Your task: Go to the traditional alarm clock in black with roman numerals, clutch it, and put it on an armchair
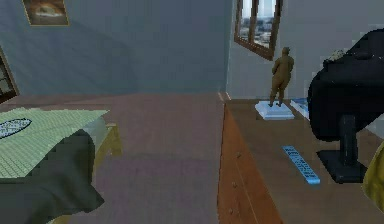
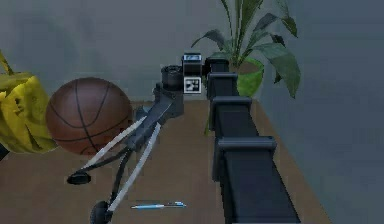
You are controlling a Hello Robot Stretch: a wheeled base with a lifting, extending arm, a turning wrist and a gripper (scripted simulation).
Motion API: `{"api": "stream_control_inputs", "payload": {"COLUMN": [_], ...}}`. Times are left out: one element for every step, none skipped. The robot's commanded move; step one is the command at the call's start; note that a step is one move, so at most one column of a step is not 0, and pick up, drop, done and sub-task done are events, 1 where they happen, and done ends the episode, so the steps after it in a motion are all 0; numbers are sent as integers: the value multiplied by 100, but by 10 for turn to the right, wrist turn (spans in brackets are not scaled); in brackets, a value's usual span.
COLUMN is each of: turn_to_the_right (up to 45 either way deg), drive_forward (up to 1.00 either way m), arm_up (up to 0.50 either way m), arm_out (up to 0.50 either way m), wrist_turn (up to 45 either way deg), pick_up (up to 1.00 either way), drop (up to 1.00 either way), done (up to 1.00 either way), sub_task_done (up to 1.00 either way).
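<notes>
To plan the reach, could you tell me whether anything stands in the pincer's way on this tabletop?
A basketball stands just left of the pincer, and a pen lies near it; a leftward reach would likely meet the basketball.

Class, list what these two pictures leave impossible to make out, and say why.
Forward view: dark object on a stand, cut off by the right edge, unidentifiable.
Forward view: wall picture, cut off by the top edge.
Arm side view: yellow thing, cut off by the left edge.
Arm side view: whether the claw touches the basketball.
</notes>
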Motion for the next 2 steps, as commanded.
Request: {"api": "stream_control_inputs", "payload": {"turn_to_the_right": [0,0], "drive_forward": [0,0], "arm_up": [0,0], "arm_out": [0,0], "wrist_turn": [450,450], "pick_up": [0,0], "drop": [0,0], "done": [0,0], "sub_task_done": [0,0]}}
